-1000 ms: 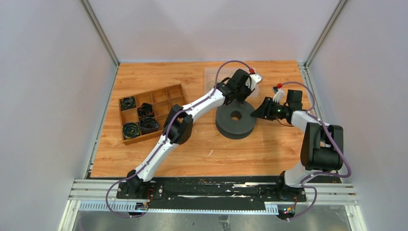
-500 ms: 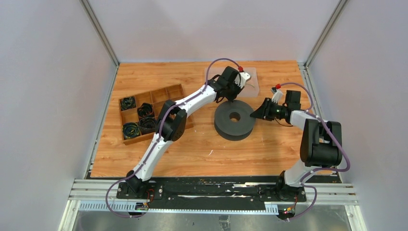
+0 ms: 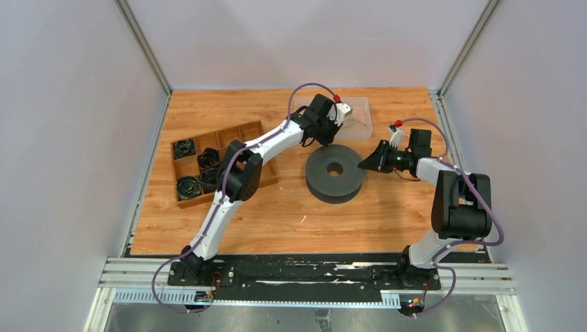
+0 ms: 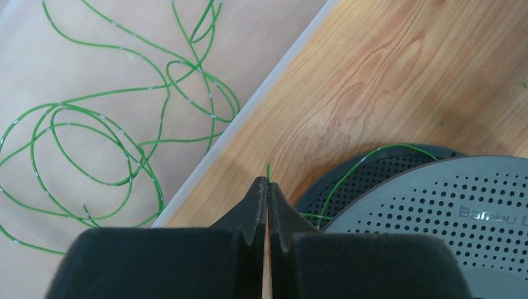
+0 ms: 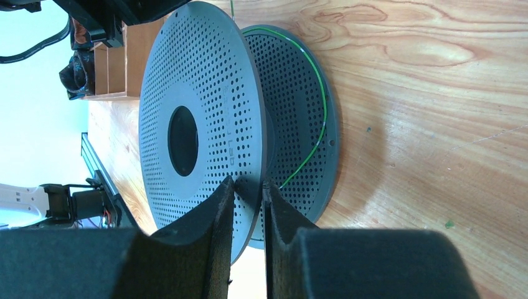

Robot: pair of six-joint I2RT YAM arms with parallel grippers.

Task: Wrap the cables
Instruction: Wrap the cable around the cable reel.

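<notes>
1. The cables (image 4: 124, 53) lay as loose green loops in a clear tray (image 4: 268, 50) at the far side of the table (image 3: 387, 214), just beyond the spool.
2. The left gripper (image 4: 267, 185) hung over the near edge of that tray, its jaws pressed together on one of the cables, whose short green tip poked out past the fingertips.
3. From the left wrist view, that thin strand ran from under the jaws toward the spool (image 3: 335, 173) and curved along its lower perforated disc.
4. The spool, dark grey and dotted with holes, lay flat near the middle of the table, with a round hole at its centre.
5. The right gripper (image 5: 248, 187) reached in from the right, its jaws clamped on the rim of the spool's upper disc, one finger on each face.
6. In the right wrist view the green strand lay against the lower disc, in the gap between the two discs.
7. A wooden box (image 3: 242, 135) with compartments stood to the left, well apart from the spool, and small black cord bundles (image 3: 188, 187) sat in several of its cells.
</notes>
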